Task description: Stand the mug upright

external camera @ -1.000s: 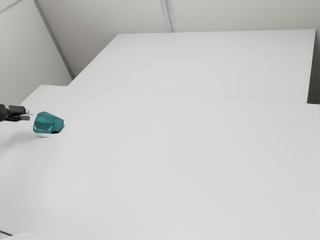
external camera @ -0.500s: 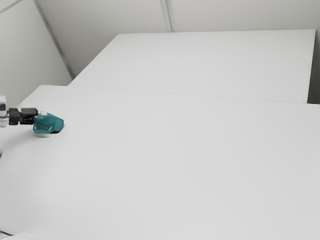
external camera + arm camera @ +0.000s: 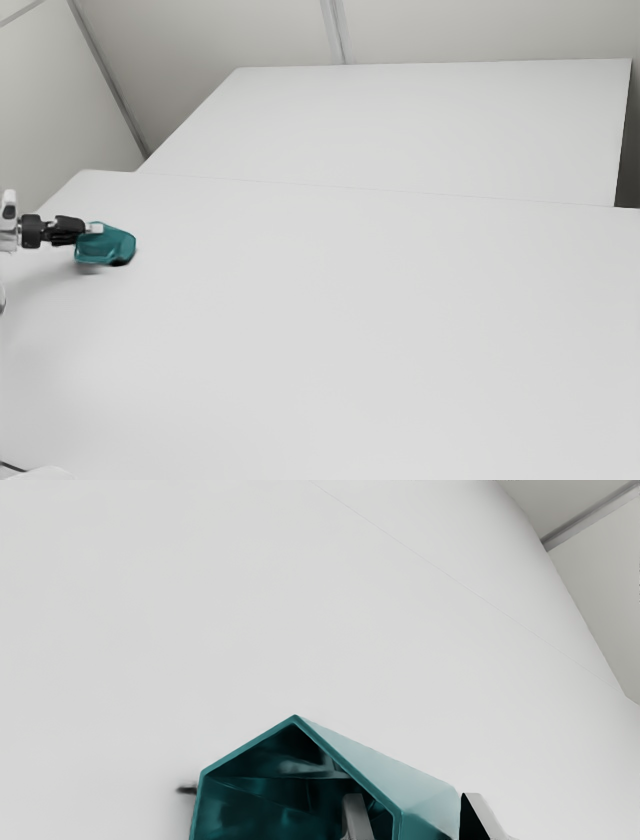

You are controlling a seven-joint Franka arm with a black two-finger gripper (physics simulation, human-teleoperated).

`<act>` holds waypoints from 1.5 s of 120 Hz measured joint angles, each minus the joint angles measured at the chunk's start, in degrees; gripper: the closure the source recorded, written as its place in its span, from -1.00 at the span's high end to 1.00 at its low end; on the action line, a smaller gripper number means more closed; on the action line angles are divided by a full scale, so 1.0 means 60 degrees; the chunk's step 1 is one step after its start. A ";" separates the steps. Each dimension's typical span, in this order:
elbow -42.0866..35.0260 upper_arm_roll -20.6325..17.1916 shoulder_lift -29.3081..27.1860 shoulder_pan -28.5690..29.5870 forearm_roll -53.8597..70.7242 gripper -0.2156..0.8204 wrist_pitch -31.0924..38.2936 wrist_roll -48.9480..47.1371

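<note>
The teal mug [image 3: 108, 245] lies on its side on the white table, at the exterior view's left. My gripper [image 3: 92, 230] reaches it from that view's left edge, its fingers overlapping the mug's near end. In the wrist view the mug [image 3: 430, 797] has its angular mouth facing my hand. My gripper [image 3: 417, 816] straddles one side wall there: one finger is inside the mouth, the other is outside, close against the outer face. A space shows between the inner finger and the wall, so the fingers stand open. The mug's lower part is cut off at the wrist view's edge.
The white tabletop [image 3: 350, 320] stretches away from the mug toward the exterior view's right. Behind it is another white surface [image 3: 400, 130], with pale walls [image 3: 480, 30] beyond. A small white object [image 3: 45, 473] sits at the bottom left corner.
My gripper came in from the exterior view's left and reached the mug. Over the last half second its fingers drew closer together, and the mug shifted slightly toward that view's right and turned a little.
</note>
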 joint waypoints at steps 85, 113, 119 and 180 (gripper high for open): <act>-0.0472 -0.0294 -0.2215 -0.2409 0.3448 -0.93 0.0846 -0.1176; -0.3109 -0.0308 -0.4547 -0.4618 0.7249 -0.93 0.2398 -0.3097; -0.3667 -0.0310 -0.5048 -0.5008 0.8170 -0.93 0.2683 -0.3668; -0.7558 -0.0650 -0.7609 -0.6804 1.2424 -0.93 0.4911 -0.9626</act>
